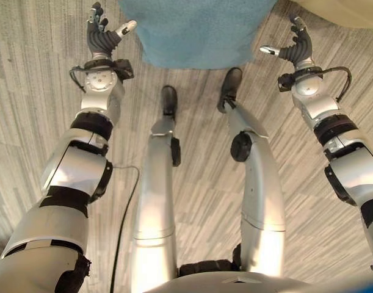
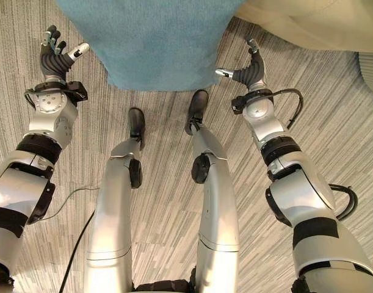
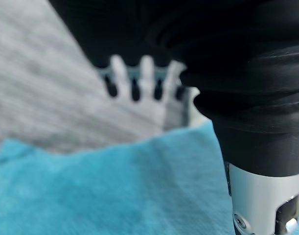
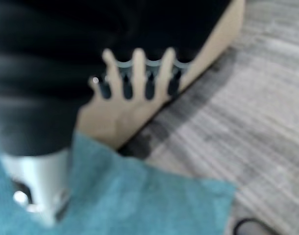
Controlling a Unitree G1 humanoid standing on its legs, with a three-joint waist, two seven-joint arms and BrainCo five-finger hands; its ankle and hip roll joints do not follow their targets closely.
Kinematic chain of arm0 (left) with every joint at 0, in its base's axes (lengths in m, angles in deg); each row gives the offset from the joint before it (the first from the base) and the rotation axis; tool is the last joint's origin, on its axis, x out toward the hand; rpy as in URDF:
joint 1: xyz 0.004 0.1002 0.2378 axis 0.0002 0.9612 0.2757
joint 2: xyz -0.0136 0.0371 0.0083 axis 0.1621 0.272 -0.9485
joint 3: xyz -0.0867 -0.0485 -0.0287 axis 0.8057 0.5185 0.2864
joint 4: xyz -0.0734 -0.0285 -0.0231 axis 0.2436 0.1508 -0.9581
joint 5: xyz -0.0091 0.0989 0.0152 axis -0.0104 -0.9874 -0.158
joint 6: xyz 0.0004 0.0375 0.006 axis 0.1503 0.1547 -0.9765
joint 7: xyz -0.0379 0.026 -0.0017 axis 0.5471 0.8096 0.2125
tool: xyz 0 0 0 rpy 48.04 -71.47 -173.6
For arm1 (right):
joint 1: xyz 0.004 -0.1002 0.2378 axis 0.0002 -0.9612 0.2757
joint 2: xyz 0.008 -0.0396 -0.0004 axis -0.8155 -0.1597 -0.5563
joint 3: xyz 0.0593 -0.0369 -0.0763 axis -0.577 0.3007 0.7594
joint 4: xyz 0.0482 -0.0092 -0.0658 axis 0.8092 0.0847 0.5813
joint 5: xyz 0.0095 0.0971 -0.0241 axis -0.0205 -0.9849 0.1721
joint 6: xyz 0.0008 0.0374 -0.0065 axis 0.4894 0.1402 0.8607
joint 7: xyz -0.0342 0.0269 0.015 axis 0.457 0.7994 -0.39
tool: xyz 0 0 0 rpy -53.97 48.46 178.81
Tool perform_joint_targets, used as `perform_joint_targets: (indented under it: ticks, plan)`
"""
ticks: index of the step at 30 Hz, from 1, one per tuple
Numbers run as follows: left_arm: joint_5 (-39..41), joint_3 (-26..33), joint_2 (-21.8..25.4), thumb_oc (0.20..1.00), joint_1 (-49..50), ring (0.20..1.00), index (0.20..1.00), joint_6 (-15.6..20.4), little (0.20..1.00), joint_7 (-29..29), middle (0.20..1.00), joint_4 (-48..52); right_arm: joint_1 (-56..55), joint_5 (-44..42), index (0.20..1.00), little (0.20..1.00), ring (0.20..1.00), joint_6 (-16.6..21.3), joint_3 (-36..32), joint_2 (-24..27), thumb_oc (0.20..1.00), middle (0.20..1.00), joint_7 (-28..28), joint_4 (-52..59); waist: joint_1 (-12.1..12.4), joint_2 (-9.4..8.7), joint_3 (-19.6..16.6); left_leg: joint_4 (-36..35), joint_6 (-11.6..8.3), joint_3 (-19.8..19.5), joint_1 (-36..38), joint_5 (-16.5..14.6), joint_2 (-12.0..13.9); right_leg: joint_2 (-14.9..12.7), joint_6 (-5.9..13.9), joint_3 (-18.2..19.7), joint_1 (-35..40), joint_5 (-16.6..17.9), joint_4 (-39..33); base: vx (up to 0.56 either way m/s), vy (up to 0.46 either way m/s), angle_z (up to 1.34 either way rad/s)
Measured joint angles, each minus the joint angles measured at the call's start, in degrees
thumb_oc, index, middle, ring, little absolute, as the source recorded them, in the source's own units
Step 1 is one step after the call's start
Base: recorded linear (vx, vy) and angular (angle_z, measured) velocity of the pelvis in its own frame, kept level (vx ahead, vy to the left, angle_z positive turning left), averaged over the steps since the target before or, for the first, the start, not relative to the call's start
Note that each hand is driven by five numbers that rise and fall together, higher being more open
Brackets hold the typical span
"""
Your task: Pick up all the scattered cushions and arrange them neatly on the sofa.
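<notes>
A teal cushion [image 1: 195, 30] reaches from near the grey striped carpet up to about hand height straight ahead, between my two hands. My left hand [image 1: 102, 33] hovers beside its left edge, fingers straight and thumb spread toward it, apart from it. My right hand [image 1: 296, 43] is held open beside the cushion's right edge, thumb pointing at it, with a gap between. Both wrist views show the same teal cushion [image 3: 115, 191] [image 4: 125, 200] close below straight fingers. A beige sofa edge [image 2: 308, 24] shows at the far right.
Grey striped carpet [image 1: 33, 91] covers the floor on all sides. The beige sofa base [image 4: 208, 54] stands just past the right hand. A pale ribbed object [image 2: 372, 70] sits at the right edge.
</notes>
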Motion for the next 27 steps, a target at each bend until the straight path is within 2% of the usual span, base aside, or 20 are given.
perform_joint_targets:
  ticks: [5, 13, 20, 27]
  plan:
    - [-0.05, -0.77, 1.74, 1.000, -1.72, 1.000, 1.000, -0.01, 1.000, 0.08, 1.000, 0.03, 1.68, -0.29, 1.000, 1.000, 1.000, -0.01, 1.82, 0.10, 1.000, 1.000, -0.48, 0.04, -0.12, -0.02, -0.06, -0.03, 0.45, 0.51, -1.11, -0.19, -0.07, 0.01, 0.45, 0.48, -0.81, 0.26, -0.91, 0.02, 0.064, -0.05]
    - [-0.02, -7.40, 2.19, 1.000, -11.27, 1.000, 1.000, -1.00, 1.000, -0.03, 1.000, -2.09, 8.01, -0.27, 1.000, 1.000, 1.000, -0.12, 5.44, 0.07, 1.000, 1.000, -1.03, -0.28, -0.69, -0.12, -0.13, 0.10, 1.25, 2.14, -2.73, -0.52, -0.05, 0.36, 1.05, 2.25, -2.75, 1.52, -1.81, 0.01, 0.039, -0.06]
    - [0.27, -9.49, -0.10, 1.000, -13.58, 1.000, 1.000, -1.48, 1.000, 1.92, 1.000, -1.41, 11.06, -0.29, 1.000, 1.000, 1.000, -1.28, 7.91, -0.07, 1.000, 1.000, -0.96, 0.35, -0.68, -0.25, -0.22, -0.29, 1.62, 3.08, -3.23, -0.51, 0.53, 0.89, 1.69, 2.88, -3.09, 2.38, -3.41, 0.00, -0.004, -0.03]
    - [1.80, -9.31, -2.13, 1.000, -13.54, 1.000, 1.000, -1.55, 1.000, 5.08, 1.000, 0.87, 10.75, -0.33, 1.000, 1.000, 1.000, -2.94, 9.00, -2.81, 1.000, 1.000, 1.33, 4.20, -1.12, -0.28, -0.23, -0.70, 1.90, 3.51, -2.99, -0.31, 0.63, 1.12, 1.38, 3.24, -2.93, 3.26, -4.16, 0.00, -0.004, 0.00]
